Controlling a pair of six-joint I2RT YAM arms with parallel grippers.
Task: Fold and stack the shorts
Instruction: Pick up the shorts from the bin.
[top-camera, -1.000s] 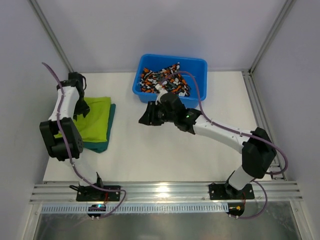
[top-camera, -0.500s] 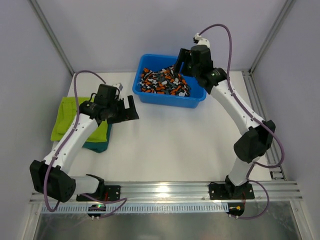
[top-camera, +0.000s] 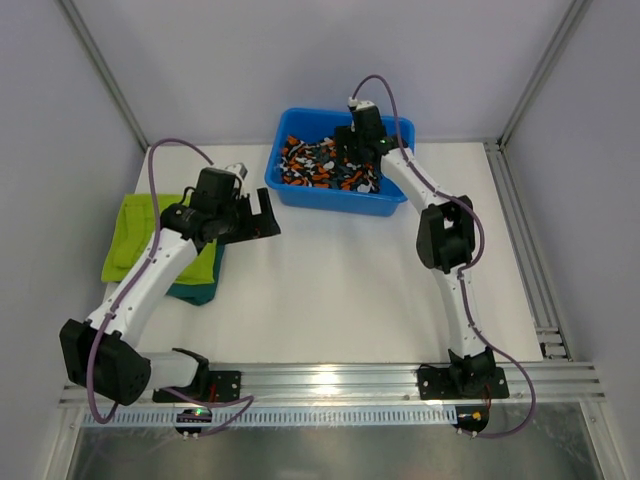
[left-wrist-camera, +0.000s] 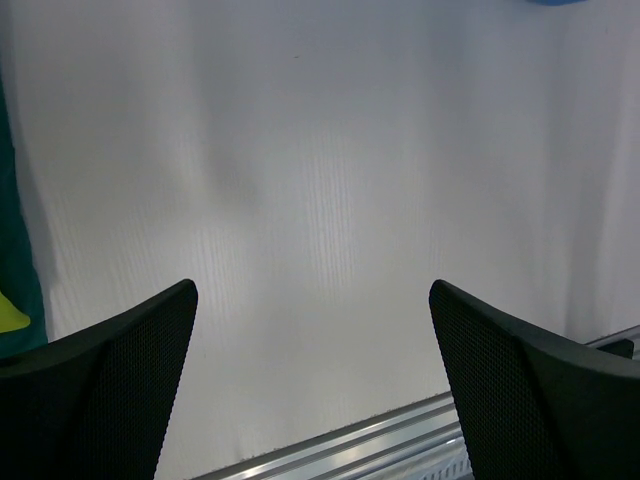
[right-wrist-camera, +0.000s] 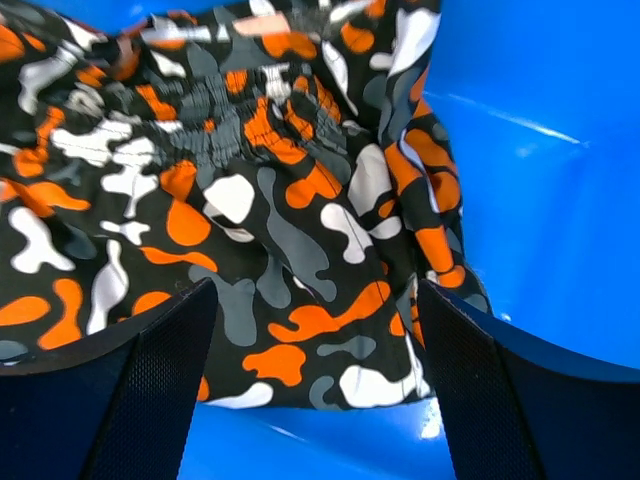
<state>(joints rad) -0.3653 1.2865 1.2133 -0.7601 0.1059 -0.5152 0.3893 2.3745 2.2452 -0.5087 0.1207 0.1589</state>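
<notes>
— Right gripper (right-wrist-camera: 315, 290) is dropping into the blue tub (top-camera: 395, 132), jaws now spreading wide over the camouflage shorts (right-wrist-camera: 270, 180); I'm gripping nothing yet.
— And the other arm?
— Left gripper (top-camera: 262, 215) is hanging wide and empty, having swung off the lime shorts (top-camera: 135, 230) stacked on the teal shorts (top-camera: 195, 290). Two look done, one is waiting. Tub wall is clear of my right finger; the table (top-camera: 330, 290) between is offering folding room.

No readable text, label, brand, number or sign appears anywhere.
</notes>
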